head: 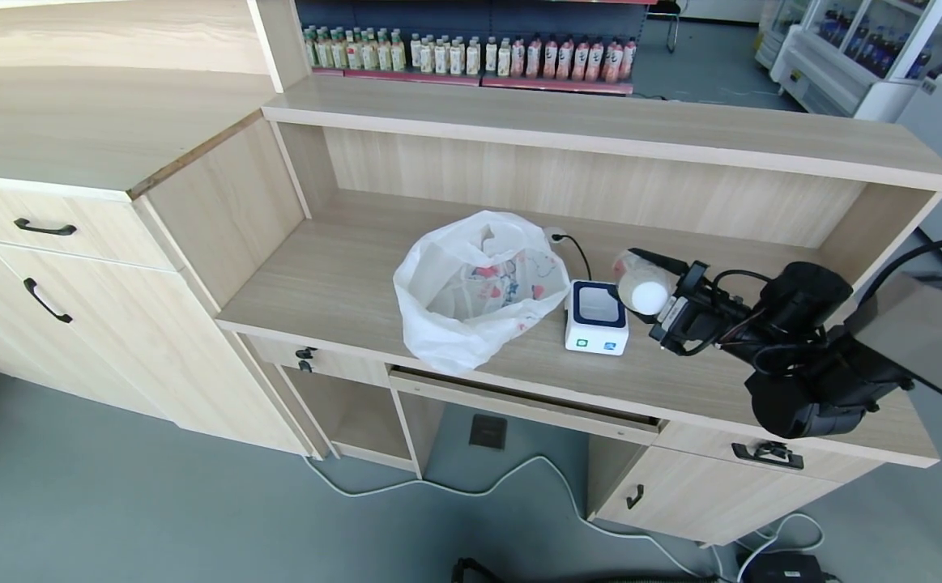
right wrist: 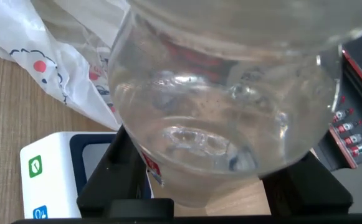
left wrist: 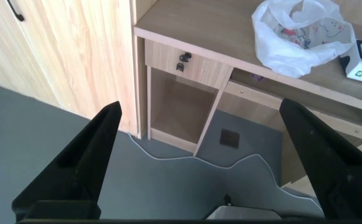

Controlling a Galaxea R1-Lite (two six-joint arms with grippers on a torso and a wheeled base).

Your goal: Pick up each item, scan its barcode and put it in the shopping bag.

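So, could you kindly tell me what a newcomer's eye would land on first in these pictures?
The clear bottle, clamped in the right end effector, is held close by the white scanner on the wooden counter. Left of the scanner sits the white shopping bag, its mouth open. The left end effector is open and empty, out over the grey floor in front of the counter.
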